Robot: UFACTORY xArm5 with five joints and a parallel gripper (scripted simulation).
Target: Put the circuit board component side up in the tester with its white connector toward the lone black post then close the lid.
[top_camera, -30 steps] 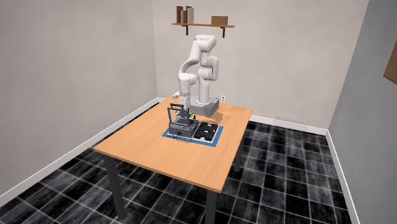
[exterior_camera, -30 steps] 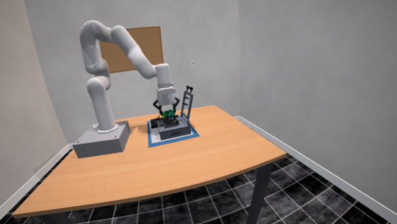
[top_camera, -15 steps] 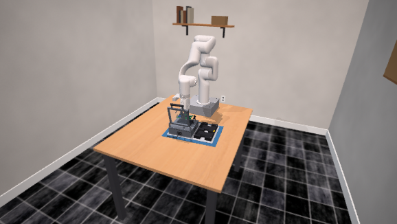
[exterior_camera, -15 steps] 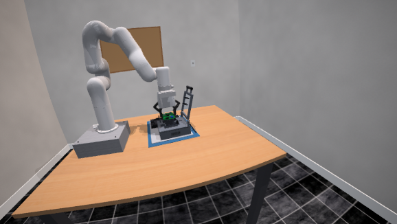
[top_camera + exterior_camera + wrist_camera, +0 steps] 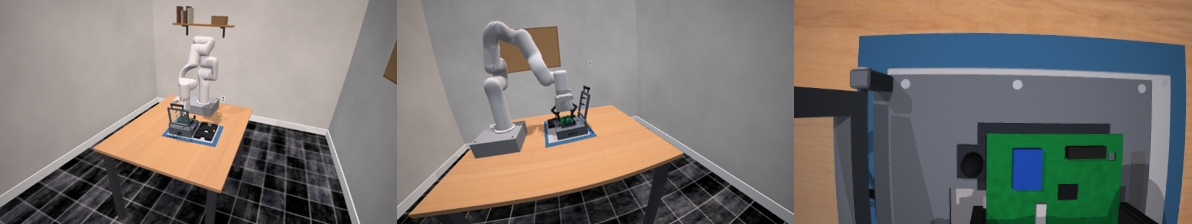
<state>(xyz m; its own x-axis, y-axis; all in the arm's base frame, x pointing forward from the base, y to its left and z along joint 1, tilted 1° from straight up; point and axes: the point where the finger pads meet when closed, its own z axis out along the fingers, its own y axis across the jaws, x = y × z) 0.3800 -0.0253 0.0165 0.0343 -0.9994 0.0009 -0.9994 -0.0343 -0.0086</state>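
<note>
With my gripper [image 5: 185,119] [image 5: 566,117] [image 5: 1053,217] pinching it by opposite edges, the circuit board [image 5: 190,120] [image 5: 566,119] [image 5: 1051,167] lies between my fingertips over the tester [image 5: 182,131] [image 5: 571,132] [image 5: 944,100], component side up; its connector's direction and long axis I can't tell, and I can read no lettering.

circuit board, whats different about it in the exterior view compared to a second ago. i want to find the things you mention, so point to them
The circuit board [image 5: 187,120] [image 5: 563,121] [image 5: 1049,170] has moved down toward the tester [image 5: 182,132] [image 5: 562,134] [image 5: 944,100], along with the gripper [image 5: 185,119] [image 5: 566,118] [image 5: 1054,216]. No grasp or release shows. The lid [image 5: 169,117] [image 5: 587,106] [image 5: 859,150] stayed raised.
</note>
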